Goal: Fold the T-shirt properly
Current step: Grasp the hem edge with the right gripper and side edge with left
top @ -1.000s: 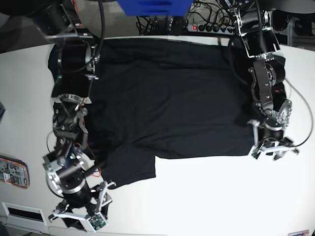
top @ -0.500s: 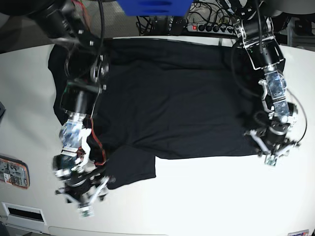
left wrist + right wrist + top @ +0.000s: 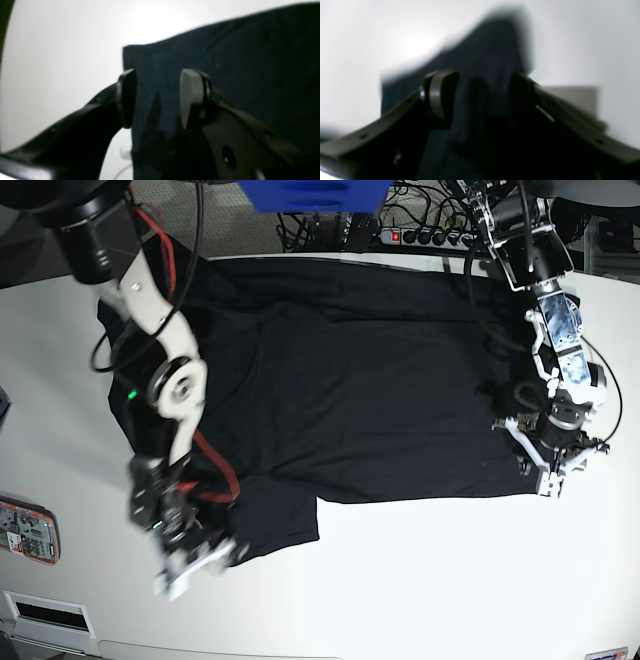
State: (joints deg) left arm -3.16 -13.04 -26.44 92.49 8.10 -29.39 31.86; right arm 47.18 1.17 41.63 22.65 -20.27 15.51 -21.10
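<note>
The black T-shirt [image 3: 350, 380] lies spread flat on the white table [image 3: 450, 580], with one sleeve hanging down at the lower left. My left gripper [image 3: 541, 464] is at the shirt's lower right corner. In the left wrist view it [image 3: 156, 98] is open, its fingers straddling the shirt's [image 3: 250, 62] corner edge. My right gripper [image 3: 190, 556] is at the lower edge of the sleeve. The right wrist view is blurred; there it [image 3: 482, 97] is open with dark shirt fabric [image 3: 490, 50] between its fingers.
An orange-edged flat device [image 3: 26, 530] lies at the table's left edge, with a white plate [image 3: 45, 612] below it. A blue object [image 3: 312, 192] and a power strip with cables [image 3: 420, 235] sit behind the table's far edge.
The right arm has swung round and its gripper has come down from high above the table to the sleeve. The left gripper has stayed near the shirt's corner.
</note>
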